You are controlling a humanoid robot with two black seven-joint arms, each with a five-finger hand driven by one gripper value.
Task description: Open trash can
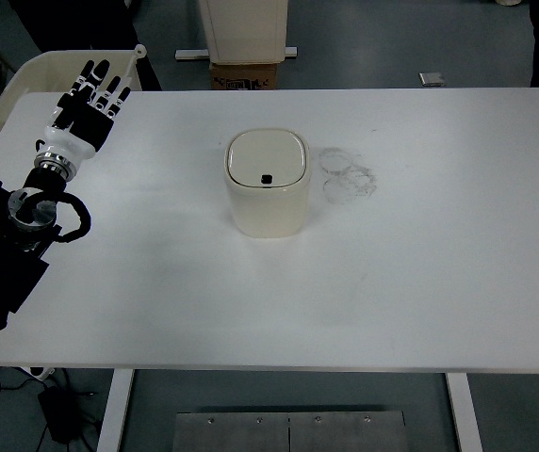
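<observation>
Trash can sits mid-surface, cream plastic, rounded-square body, lid closed flat, small dark button at lid's front edge. Surface white, smooth, matte; grey ring-shaped smudges just right of can. Left hand over far-left corner, well apart from can, black-and-white fingers spread, holding nothing. Grey floor beyond; cardboard box and cream cabinet behind far edge.

The left arm enters from the left edge and reaches up and away. Its left hand lies flat, black fingers straight and spread, holding nothing.
</observation>
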